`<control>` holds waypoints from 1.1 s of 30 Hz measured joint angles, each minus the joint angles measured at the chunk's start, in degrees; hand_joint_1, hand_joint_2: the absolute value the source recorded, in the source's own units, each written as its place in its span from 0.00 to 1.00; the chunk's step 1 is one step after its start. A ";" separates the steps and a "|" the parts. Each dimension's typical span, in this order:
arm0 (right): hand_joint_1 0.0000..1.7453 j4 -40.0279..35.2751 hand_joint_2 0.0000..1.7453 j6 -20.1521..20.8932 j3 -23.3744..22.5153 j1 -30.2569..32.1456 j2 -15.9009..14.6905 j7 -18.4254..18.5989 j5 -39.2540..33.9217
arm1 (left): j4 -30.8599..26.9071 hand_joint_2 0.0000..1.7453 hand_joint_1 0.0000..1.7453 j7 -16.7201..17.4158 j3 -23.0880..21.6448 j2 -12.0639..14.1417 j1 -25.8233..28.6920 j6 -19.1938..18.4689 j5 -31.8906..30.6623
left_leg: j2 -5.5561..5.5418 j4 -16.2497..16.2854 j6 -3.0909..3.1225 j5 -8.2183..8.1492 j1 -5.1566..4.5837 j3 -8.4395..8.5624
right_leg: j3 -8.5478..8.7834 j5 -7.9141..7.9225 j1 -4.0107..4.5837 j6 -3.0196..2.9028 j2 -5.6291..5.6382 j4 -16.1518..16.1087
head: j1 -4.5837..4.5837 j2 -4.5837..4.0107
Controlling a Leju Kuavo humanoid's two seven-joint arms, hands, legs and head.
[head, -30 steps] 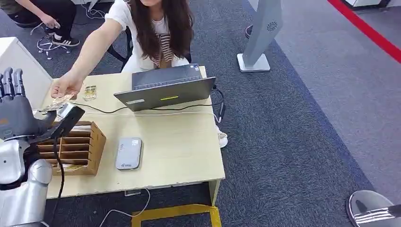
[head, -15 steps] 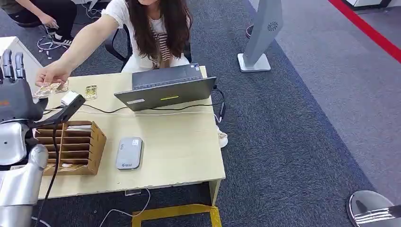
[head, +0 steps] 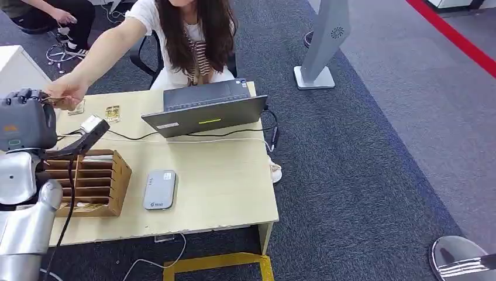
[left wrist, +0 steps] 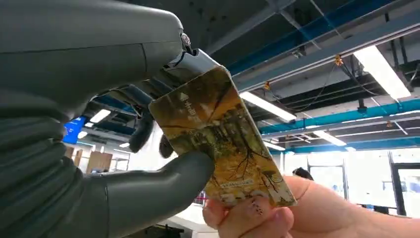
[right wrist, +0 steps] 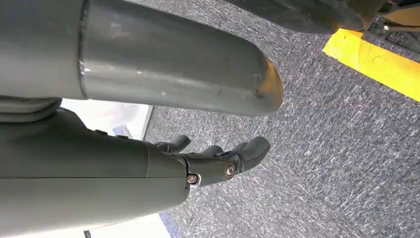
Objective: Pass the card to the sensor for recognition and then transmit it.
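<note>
Head view: the robot's left hand (head: 26,120), open with fingers upright a second earlier, had curled over at the far left corner of the desk (head: 222,187), meeting the person's hand (head: 67,91) that reached across from behind the laptop (head: 205,111). The grey sensor (head: 159,189) lay well apart, on the near side of the desk beside the wooden rack (head: 93,181).

Left wrist view: the card (left wrist: 223,136) sat pinched between the robot's thumb (left wrist: 163,183) and its darker fingers, while the person's fingertips (left wrist: 247,218) also gripped its far end. The handover looked complete on the robot's side but not yet released by the person; carrying the card to the sensor appeared to be the next step.

Right wrist view: the right hand (right wrist: 218,158) hung over the grey carpet (right wrist: 322,148), fingers loosely curled and holding nothing.
</note>
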 joint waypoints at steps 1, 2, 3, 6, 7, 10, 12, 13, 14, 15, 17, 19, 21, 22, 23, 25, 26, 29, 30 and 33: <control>0.00 0.00 0.00 0.00 0.00 0.00 0.00 -0.02 0.02 | 0.00 1.00 1.00 -0.46 0.00 0.00 0.05 0.02 0.15 | 0.00 0.00 0.00 0.00 0.00 0.00 | 0.00 0.00 0.00 0.00 0.00 0.00 | 0.00 0.00; 0.00 0.00 0.00 0.00 0.00 -0.01 0.00 -0.07 0.02 | 0.00 1.00 1.00 -0.79 -0.04 0.00 0.20 0.04 0.42 | 0.00 0.00 0.00 0.00 0.00 0.00 | 0.00 0.00 0.00 0.00 0.00 0.00 | 0.00 0.00; 0.00 0.00 0.00 0.00 0.00 -0.01 0.00 -0.07 0.04 | 0.00 1.00 1.00 -1.07 -0.07 -0.02 0.49 0.18 0.59 | 0.00 0.00 0.00 0.00 0.00 0.00 | 0.00 0.00 0.00 0.00 0.00 0.00 | 0.00 0.00; 0.00 0.00 0.00 -0.02 0.00 0.00 0.00 -0.07 0.07 | -0.74 1.00 1.00 -2.09 -0.33 -0.17 2.16 1.57 1.64 | 0.00 0.00 0.00 0.00 0.00 0.00 | 0.00 0.00 0.00 0.00 0.01 0.00 | -0.02 0.00; 0.00 0.02 0.00 -0.02 0.00 0.00 0.00 -0.07 0.04 | -1.09 1.00 1.00 -2.34 -0.53 -0.22 2.85 2.14 1.79 | 0.00 0.00 0.00 0.00 0.00 0.00 | 0.00 0.00 0.00 0.00 0.00 0.00 | 0.00 0.00; 0.00 0.04 0.00 -0.11 0.00 -0.02 0.00 -0.11 0.00 | -1.97 1.00 1.00 -2.75 -0.94 -0.46 4.45 2.62 2.21 | 0.00 0.00 0.00 0.00 0.00 -0.01 | 0.01 0.00 0.00 0.00 0.00 0.00 | 0.02 0.00; 0.00 0.04 0.00 -0.20 0.00 0.00 0.00 -0.22 -0.09 | -2.87 1.00 1.00 -3.15 -1.05 -0.52 5.66 2.82 2.67 | 0.02 0.00 0.00 -0.01 0.00 0.00 | 0.00 0.00 0.00 0.00 0.02 0.00 | -0.02 0.00; 0.00 0.07 0.00 -0.17 0.00 0.01 0.00 -0.24 -0.09 | -3.43 1.00 1.00 -3.54 -1.11 -0.63 6.36 2.93 2.80 | 0.02 0.00 0.00 -0.01 -0.01 0.00 | 0.00 0.00 0.00 0.00 0.02 -0.01 | 0.00 0.00; 0.00 0.07 0.00 -0.20 0.00 0.00 0.00 -0.24 -0.09 | -4.11 1.00 1.00 -4.00 -1.27 -0.83 7.18 3.08 3.19 | 0.01 0.00 0.01 -0.01 -0.01 0.00 | 0.00 0.00 -0.01 0.00 0.01 -0.01 | 0.00 0.00; 0.00 0.07 0.00 -0.20 0.00 -0.01 0.00 -0.24 -0.07 | -4.57 1.00 1.00 -4.22 -1.49 -1.05 8.14 3.30 3.45 | 0.01 0.00 0.01 -0.01 -0.01 0.00 | 0.00 -0.01 -0.01 0.01 0.01 -0.01 | 0.00 0.00; 0.00 0.07 0.00 -0.17 0.00 -0.01 0.00 -0.28 0.02 | -5.05 1.00 1.00 -4.37 -2.10 -1.47 10.08 3.85 3.43 | 0.01 0.00 0.01 -0.01 -0.01 0.00 | 0.00 -0.01 -0.01 0.01 0.01 -0.01 | 0.00 0.00; 0.00 0.07 0.00 -0.18 0.00 -0.01 0.00 -0.37 0.09 | -5.09 1.00 1.00 -4.28 -2.64 -1.81 11.46 4.33 3.32 | 0.01 0.00 0.01 -0.01 -0.01 -0.01 | 0.00 -0.01 -0.01 0.01 0.01 -0.01 | 0.00 0.00; 0.00 0.07 0.00 -0.17 0.00 0.00 0.00 -0.50 0.20 | -5.09 1.00 1.00 -4.09 -2.86 -2.06 12.39 4.31 3.34 | 0.01 0.00 0.01 -0.01 -0.01 0.00 | 0.00 -0.01 -0.01 0.01 0.01 -0.01 | 0.00 0.00; 0.00 0.07 0.00 -0.15 0.00 0.00 0.00 -0.63 0.28 | -5.05 1.00 1.00 -4.02 -2.93 -2.16 12.78 4.31 3.34 | 0.01 0.00 0.01 -0.01 -0.01 0.00 | 0.00 -0.01 -0.01 0.01 0.01 -0.01 | -0.02 0.00; 0.00 0.07 0.00 -0.15 0.00 0.00 0.00 -0.66 0.35 | -4.94 1.00 1.00 -4.02 -2.97 -2.34 13.16 4.31 3.32 | 0.01 0.00 0.01 -0.01 -0.01 0.00 | 0.00 -0.01 -0.01 0.01 0.01 -0.01 | 0.00 0.00; 0.00 0.07 0.00 -0.09 0.00 -0.01 0.00 -0.66 0.44 | -4.33 1.00 1.00 -4.02 -3.37 -2.67 13.87 4.50 2.99 | 0.00 0.00 0.01 -0.01 -0.01 0.00 | 0.00 -0.01 -0.01 0.01 0.00 -0.01 | 0.00 0.00; 0.00 0.07 0.00 -0.07 0.00 -0.01 0.00 -0.66 0.46 | -3.87 1.00 1.00 -4.00 -3.73 -2.84 14.21 4.57 2.69 | 0.00 0.00 0.01 -0.01 -0.01 0.00 | 0.00 -0.01 -0.01 0.01 0.00 -0.01 | 0.00 0.00; 0.00 0.07 0.00 0.07 0.00 -0.01 0.00 -0.63 0.46 | -2.49 1.00 1.00 -4.02 -4.42 -3.34 14.56 4.59 2.14 | 0.01 0.00 0.01 -0.01 0.00 -0.01 | 0.00 -0.01 0.00 0.01 0.00 -0.01 | 0.00 0.00; 0.00 0.09 0.00 0.04 0.00 -0.01 0.00 -0.63 0.48 | -1.85 1.00 1.00 -4.00 -4.77 -3.54 14.49 4.57 2.08 | 0.01 0.00 0.01 -0.01 -0.01 -0.01 | 0.00 -0.01 -0.01 0.01 0.00 -0.01 | 0.00 0.00; 0.00 0.09 0.00 0.00 0.00 -0.01 0.00 -0.63 0.61 | -0.06 1.00 1.00 -3.36 -5.97 -4.09 14.91 4.46 0.83 | 0.00 0.00 0.01 -0.01 -0.01 -0.01 | 0.00 -0.01 -0.01 0.01 0.00 -0.01 | 0.00 0.00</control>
